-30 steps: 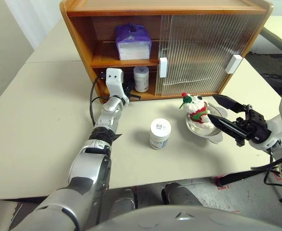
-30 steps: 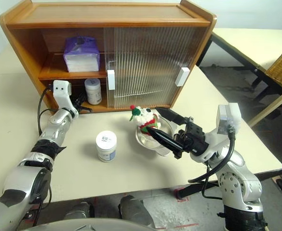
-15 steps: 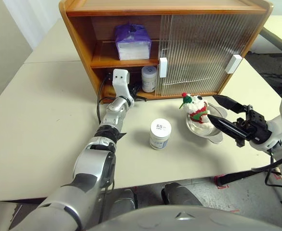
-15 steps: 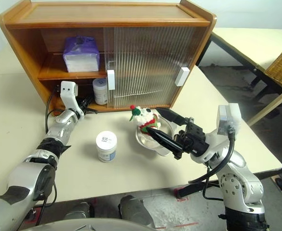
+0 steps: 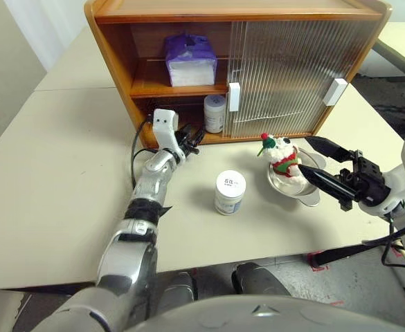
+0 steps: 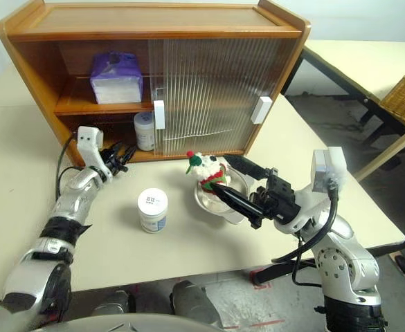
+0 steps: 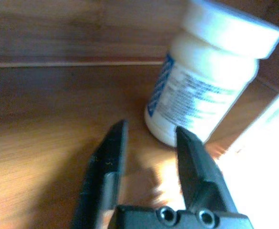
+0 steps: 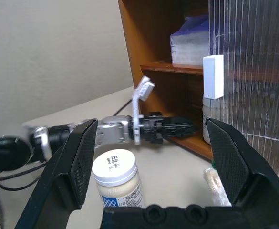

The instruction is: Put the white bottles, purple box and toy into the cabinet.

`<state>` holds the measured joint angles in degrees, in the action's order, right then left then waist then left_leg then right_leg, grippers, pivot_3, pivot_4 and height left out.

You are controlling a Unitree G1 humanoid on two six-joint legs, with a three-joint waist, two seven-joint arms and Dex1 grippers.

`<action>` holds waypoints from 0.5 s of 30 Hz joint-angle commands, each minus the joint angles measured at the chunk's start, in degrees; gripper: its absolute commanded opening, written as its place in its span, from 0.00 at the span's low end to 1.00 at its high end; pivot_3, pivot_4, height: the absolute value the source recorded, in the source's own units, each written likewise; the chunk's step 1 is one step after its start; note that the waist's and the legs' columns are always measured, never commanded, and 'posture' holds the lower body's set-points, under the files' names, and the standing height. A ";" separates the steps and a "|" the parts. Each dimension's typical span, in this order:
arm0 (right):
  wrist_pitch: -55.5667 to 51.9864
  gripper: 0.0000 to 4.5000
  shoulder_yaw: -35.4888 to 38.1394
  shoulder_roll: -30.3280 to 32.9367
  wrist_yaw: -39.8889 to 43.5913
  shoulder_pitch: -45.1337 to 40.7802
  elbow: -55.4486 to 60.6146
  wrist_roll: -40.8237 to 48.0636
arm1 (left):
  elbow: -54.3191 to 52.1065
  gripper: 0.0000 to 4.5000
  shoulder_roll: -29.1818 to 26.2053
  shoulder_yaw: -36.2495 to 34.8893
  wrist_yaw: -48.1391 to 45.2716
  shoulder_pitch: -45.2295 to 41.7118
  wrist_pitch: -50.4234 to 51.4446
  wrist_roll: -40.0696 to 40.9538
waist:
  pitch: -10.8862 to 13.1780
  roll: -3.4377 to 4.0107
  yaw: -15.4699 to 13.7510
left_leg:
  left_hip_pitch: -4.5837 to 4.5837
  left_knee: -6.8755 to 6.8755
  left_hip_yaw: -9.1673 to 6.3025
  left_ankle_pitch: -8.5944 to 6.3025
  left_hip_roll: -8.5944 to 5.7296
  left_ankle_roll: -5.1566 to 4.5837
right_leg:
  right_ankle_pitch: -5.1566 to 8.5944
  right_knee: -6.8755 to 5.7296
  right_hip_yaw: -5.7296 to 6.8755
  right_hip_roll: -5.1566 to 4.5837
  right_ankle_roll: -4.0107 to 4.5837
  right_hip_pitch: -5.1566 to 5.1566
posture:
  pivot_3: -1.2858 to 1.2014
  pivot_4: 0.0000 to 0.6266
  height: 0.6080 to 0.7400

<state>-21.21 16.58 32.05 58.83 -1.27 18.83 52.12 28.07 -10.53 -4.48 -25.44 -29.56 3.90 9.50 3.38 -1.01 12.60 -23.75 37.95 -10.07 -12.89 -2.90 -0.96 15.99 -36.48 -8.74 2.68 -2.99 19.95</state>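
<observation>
White jar (image 5: 230, 191) at frame centre on the table (image 5: 57, 173); toy (image 5: 282, 158) in a steel bowl (image 5: 304, 188) centre right, right gripper (image 5: 318, 166) wide, empty; left gripper (image 5: 193, 137) parted, empty, at the cabinet (image 5: 237, 14) lower shelf; second jar (image 5: 214, 113) just beyond; purple box (image 5: 190, 60) upper shelf.

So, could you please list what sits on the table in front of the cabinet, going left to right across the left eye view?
left gripper → white bottle → toy in the steel bowl → right gripper
</observation>
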 commanded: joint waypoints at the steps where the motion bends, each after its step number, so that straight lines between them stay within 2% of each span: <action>1: -0.34 1.00 -0.12 0.24 0.76 -1.01 -1.40 0.09 | -14.36 0.82 -3.16 0.82 -1.93 6.68 9.16 1.91 | 0.00 -0.01 0.00 | 0.01 0.00 0.03 0.02 -0.07 0.04 | -0.01 0.00 0.00 0.03 0.04 0.00 | 0.41 0.10 1.00; 3: -0.37 1.00 -0.19 0.38 1.35 -1.56 -2.18 -0.05 | -20.44 0.98 -5.78 0.95 -3.99 10.59 12.23 3.10 | 0.00 0.00 -0.41 | 0.05 -0.03 -0.02 0.02 -0.03 0.10 | -0.05 0.00 0.03 0.10 0.19 -0.01 | 0.42 0.10 1.00; 5: -0.47 1.00 -0.38 0.50 1.91 -2.10 -2.85 -0.17 | -25.21 0.99 -8.51 0.25 -8.87 14.38 12.72 6.41 | -0.01 0.00 -0.90 | 0.12 -0.10 -0.21 0.03 0.20 0.13 | -0.13 -0.01 0.02 0.10 0.37 0.00 | 0.42 0.10 1.00; 8: -0.71 1.00 -0.71 0.82 2.74 -3.09 -3.80 -0.50 | -30.20 0.99 -14.58 0.52 -24.33 19.68 12.03 14.23 | -0.01 0.00 -1.70 | 0.19 -0.20 -0.62 0.04 0.33 0.23 | -0.37 -0.07 -0.02 0.06 0.90 0.09 | 0.42 0.10 1.00; 9: -0.75 1.00 -0.80 1.06 3.10 -3.53 -4.32 -0.78 | -30.44 0.99 -17.67 0.91 -30.09 20.99 11.01 15.52 | -0.01 -0.01 -1.94 | 0.18 -0.23 -0.68 0.02 0.41 0.27 | -0.44 -0.12 -0.07 -0.06 1.14 0.18 | 0.43 0.11 1.00; 12: -0.87 1.00 -0.97 1.36 3.67 -4.56 -5.38 -1.14 | -28.86 0.99 -22.64 1.55 -39.50 22.27 9.33 17.47 | -0.07 0.10 -3.01 | 0.14 -0.29 -0.83 -0.23 0.55 0.74 | -0.51 -0.21 0.00 -0.37 1.64 0.58 | 0.43 0.11 1.00; 15: -0.97 1.00 -1.24 1.44 4.24 -5.35 -6.23 -1.40 | -24.68 0.99 -23.44 2.60 -46.19 22.05 6.71 18.22 | -0.30 0.44 -4.22 | 0.08 -0.37 -0.82 -0.51 0.71 1.21 | -0.56 -0.23 0.06 -0.37 1.84 0.86 | 0.43 0.11 1.00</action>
<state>-21.71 16.06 32.86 62.39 -6.56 13.00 51.42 0.93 -33.94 -3.63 -67.93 -7.66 12.44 27.49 3.08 -0.56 8.38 -23.70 37.57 -10.85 -13.40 -2.15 0.25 15.43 -36.71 -8.68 2.30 -1.14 20.86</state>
